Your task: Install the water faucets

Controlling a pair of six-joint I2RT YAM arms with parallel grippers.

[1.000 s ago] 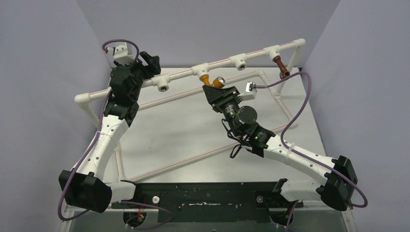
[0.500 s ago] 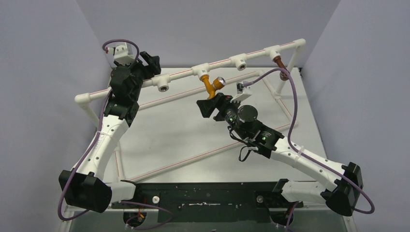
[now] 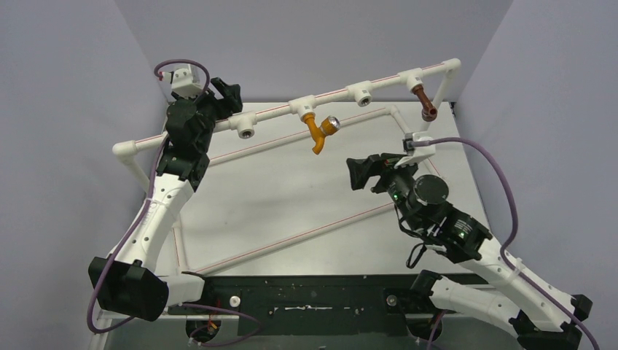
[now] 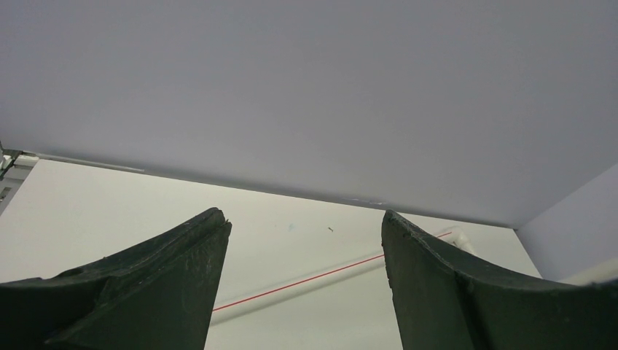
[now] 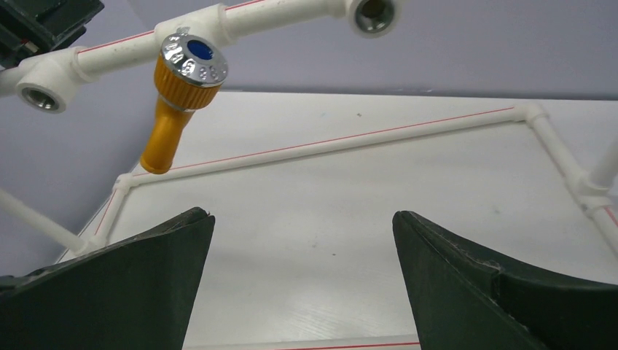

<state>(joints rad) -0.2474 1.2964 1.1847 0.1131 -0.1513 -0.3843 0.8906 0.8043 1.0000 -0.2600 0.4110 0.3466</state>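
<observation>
The orange-yellow water faucet [image 3: 318,131] with its round silver end hangs from a white tee of the raised pipe rail [image 3: 335,95]; in the right wrist view the same faucet [image 5: 173,109] shows at upper left. The reddish-brown water faucet [image 3: 423,101] hangs from the tee near the rail's right end. My right gripper [image 3: 355,173] [image 5: 302,215] stands open and holds nothing, to the right of the orange faucet and nearer than it, clear of it. At the rail's left part my left gripper [image 3: 227,95] [image 4: 302,219] is open with nothing between its fingers.
Two tee sockets on the rail are unfilled, one [image 3: 362,94] between the faucets and one [image 3: 246,132] near the left gripper. The frame's lower pipes [image 3: 291,239] with red lines lie around and across the white table. Grey walls close in the back and sides.
My right gripper has opened, let go of the orange faucet and drawn back to the right and toward the near edge. The faucet stays hanging on its tee. The left arm has not moved.
</observation>
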